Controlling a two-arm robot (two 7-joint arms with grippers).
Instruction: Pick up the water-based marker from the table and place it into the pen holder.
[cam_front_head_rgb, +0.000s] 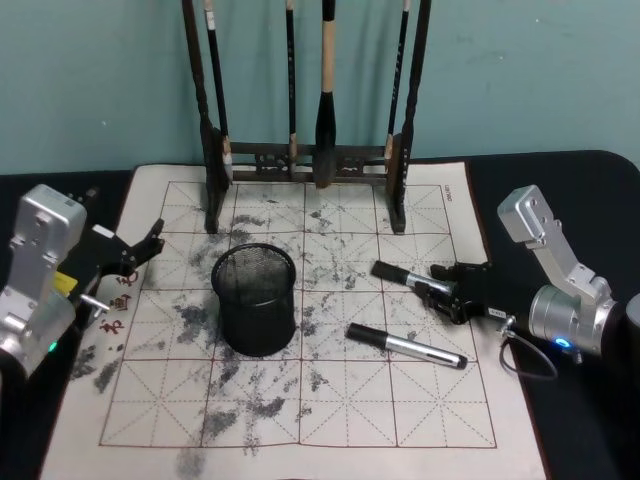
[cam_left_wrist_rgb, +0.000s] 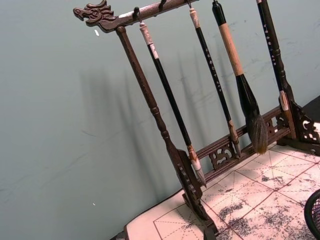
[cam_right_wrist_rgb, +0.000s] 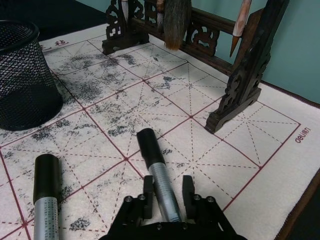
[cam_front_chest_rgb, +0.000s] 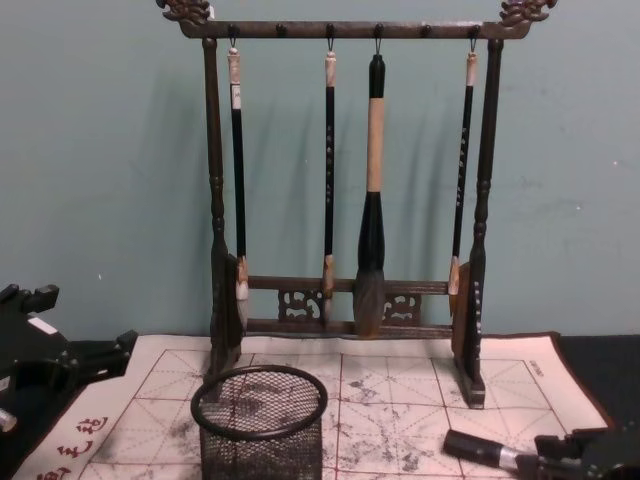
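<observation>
The light, stiff, likely slippery marker (cam_right_wrist_rgb: 156, 167) is straddled at its grey barrel by the right gripper (cam_right_wrist_rgb: 168, 182), jaws apart, seemingly not clamped.

Brush rack (cam_front_chest_rgb: 212, 200) and inked grid mat (cam_front_head_rgb: 350, 400) suggest a calligraphy desk.

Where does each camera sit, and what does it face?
Head: high, looking down on the mat; left gripper and right gripper show.
Chest: low, facing the brush rack; right gripper at lower right.
Left wrist: faces the rack and wall.
Right wrist: skims the mat; its open gripper straddles a marker.
Shared: the pen holder, in all four.
</observation>
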